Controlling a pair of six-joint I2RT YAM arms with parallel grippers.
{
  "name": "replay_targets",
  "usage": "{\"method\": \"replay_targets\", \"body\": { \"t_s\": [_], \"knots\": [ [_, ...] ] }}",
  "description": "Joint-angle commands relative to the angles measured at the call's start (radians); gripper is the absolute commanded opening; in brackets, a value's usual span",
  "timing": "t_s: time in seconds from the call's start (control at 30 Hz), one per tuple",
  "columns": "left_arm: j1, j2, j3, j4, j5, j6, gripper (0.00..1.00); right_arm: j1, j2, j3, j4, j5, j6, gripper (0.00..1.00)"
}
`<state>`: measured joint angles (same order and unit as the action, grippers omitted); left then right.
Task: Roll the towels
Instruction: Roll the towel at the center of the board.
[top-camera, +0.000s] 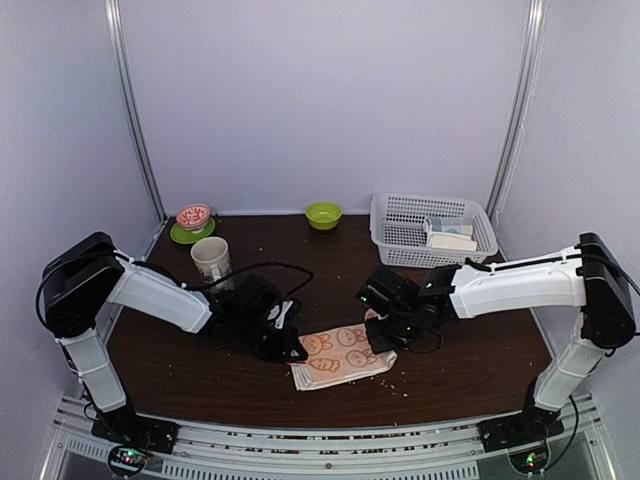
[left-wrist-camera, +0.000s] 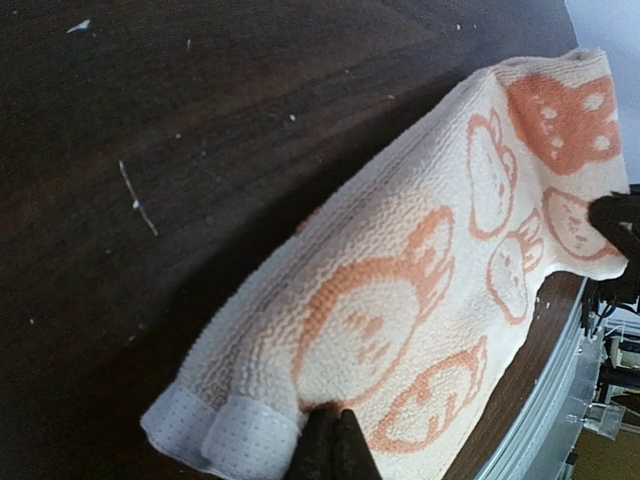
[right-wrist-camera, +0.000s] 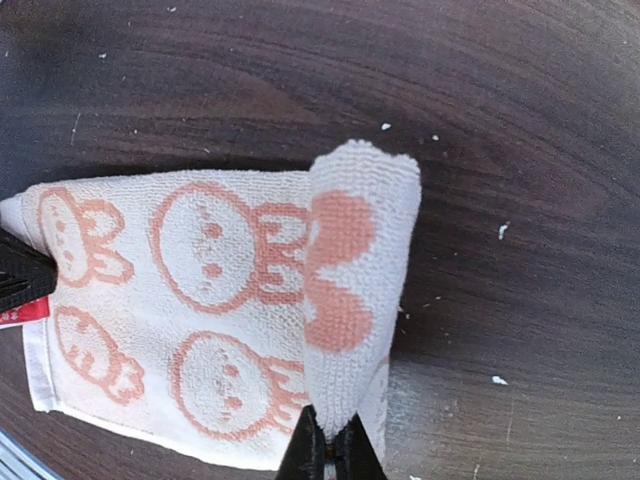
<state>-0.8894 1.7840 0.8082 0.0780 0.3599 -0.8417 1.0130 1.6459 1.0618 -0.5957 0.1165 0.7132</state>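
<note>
Top external view:
- Rabbit-print towel (top-camera: 340, 360) lies on the dark counter (top-camera: 470, 350), near the front edge and between the two arms.
- Left end effector (top-camera: 296, 350) is down at the towel's left edge. Right end effector (top-camera: 383, 340) is down at its right edge.
- Along the back of the counter stand a mug (top-camera: 211, 258), a patterned bowl (top-camera: 193, 215) on a green saucer (top-camera: 181, 236), and a green bowl (top-camera: 323, 214).
- White basket (top-camera: 400, 235) is at back right, with pale items inside that are too small to identify.

Left wrist view:
- The towel fills about a third of the frame, lying flat, orange rabbits on cream.
- The white hem is near the bottom edge, just beside the fingers (left-wrist-camera: 345, 450).
- The fingers are closed together, tips touching the cloth by the hem. Cannot tell whether any cloth is caught between them.
- The other arm's dark tip shows at the towel's far end.
- Pale specks are scattered on the wood.

Right wrist view:
- The right end effector is clamped on the towel's edge.
- That end of the cloth is raised and turned over onto the flat part, forming a loose hump.
- The rest of the towel lies flat to the left.
- The left arm's black tip rests on the far left corner, beside a red tag (right-wrist-camera: 22, 312).
</note>
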Motion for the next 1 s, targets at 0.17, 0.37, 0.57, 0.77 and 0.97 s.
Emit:
{"method": "replay_targets", "body": {
  "t_s": [0.17, 0.37, 0.57, 0.77, 0.97],
  "knots": [
    [-0.008, 0.025, -0.029, -0.064, -0.009, 0.024, 0.00, 0.021, 0.109, 0.052, 0.039, -0.062, 0.018, 0.00],
    [-0.008, 0.013, -0.019, -0.079, -0.010, 0.030, 0.00, 0.021, 0.105, 0.023, 0.088, -0.139, -0.012, 0.00],
    [-0.008, -0.065, 0.013, -0.152, -0.015, 0.064, 0.17, 0.005, 0.119, -0.012, 0.164, -0.196, 0.019, 0.18],
    [-0.007, -0.165, 0.078, -0.273, -0.009, 0.140, 0.44, -0.005, 0.110, -0.056, 0.235, -0.238, 0.027, 0.29],
    [-0.007, -0.225, 0.146, -0.300, -0.012, 0.115, 0.44, -0.009, 0.096, -0.104, 0.296, -0.252, 0.017, 0.39]
  ]
}}
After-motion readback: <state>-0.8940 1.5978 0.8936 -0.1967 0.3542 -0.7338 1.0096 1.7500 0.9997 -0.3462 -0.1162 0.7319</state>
